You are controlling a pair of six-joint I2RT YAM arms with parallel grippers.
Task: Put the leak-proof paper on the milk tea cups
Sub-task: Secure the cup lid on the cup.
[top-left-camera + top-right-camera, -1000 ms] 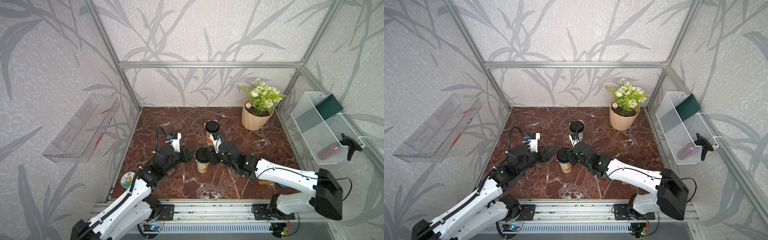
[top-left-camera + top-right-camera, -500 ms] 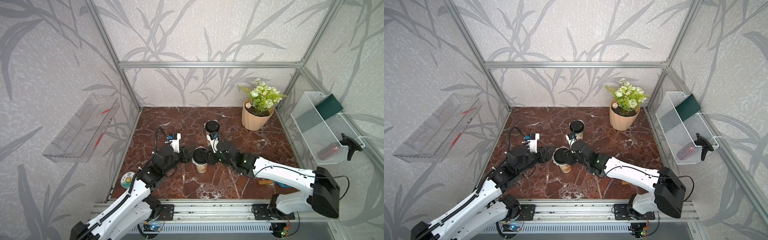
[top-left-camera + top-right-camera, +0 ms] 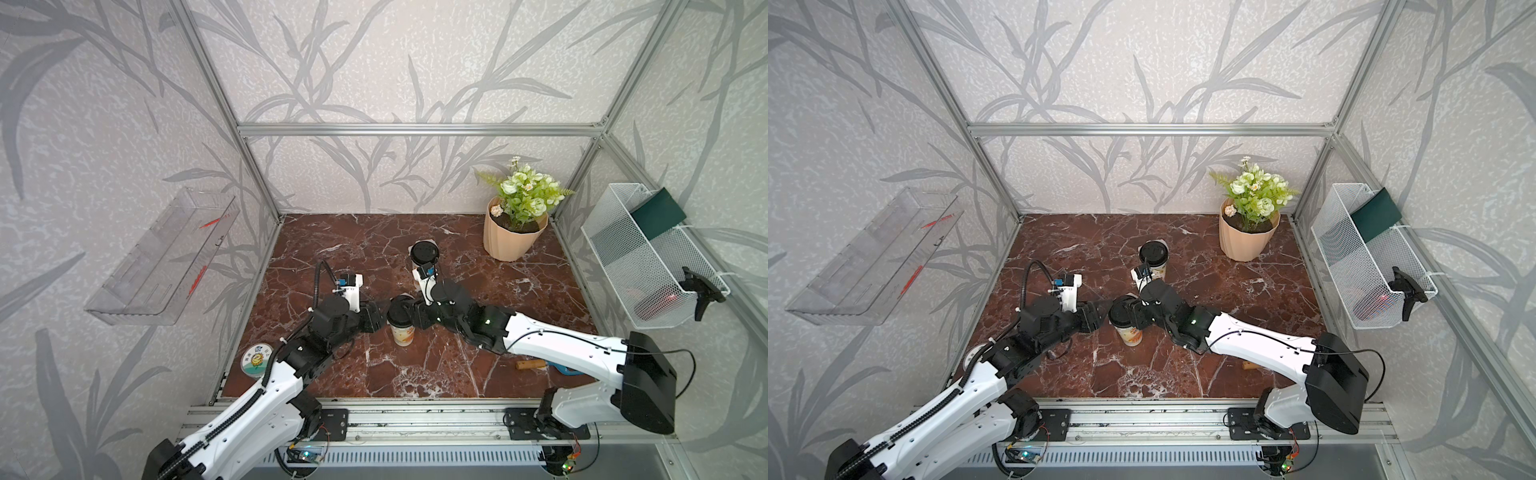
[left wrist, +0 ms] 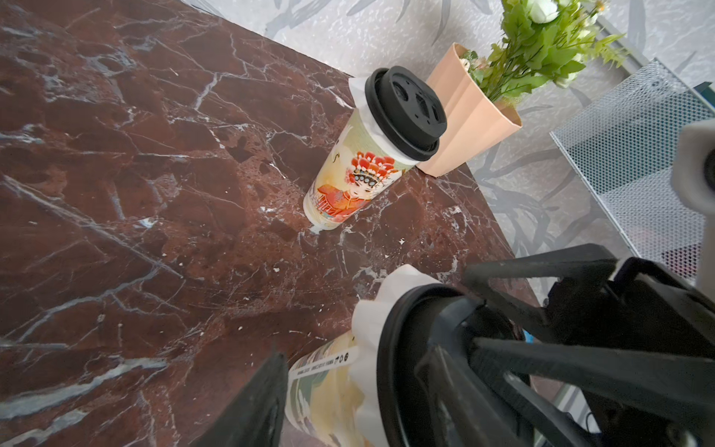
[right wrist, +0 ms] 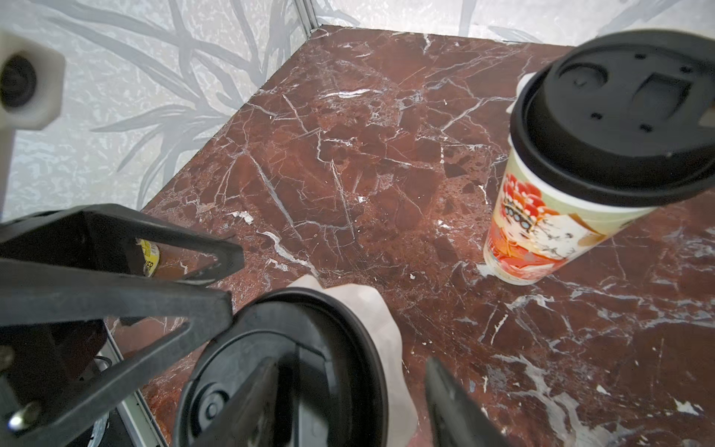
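Red marble surface | left claw, right claw: fingers apart (both) | directly between them: milk tea cup, leak-proof paper crimped under black lid

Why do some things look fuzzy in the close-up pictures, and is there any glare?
Left wrist view: the far cup is sharp, the near lid soft, probably too close to the lens. Right wrist view: the near fingertips are blurred. Both top views: even light, no harsh glare.
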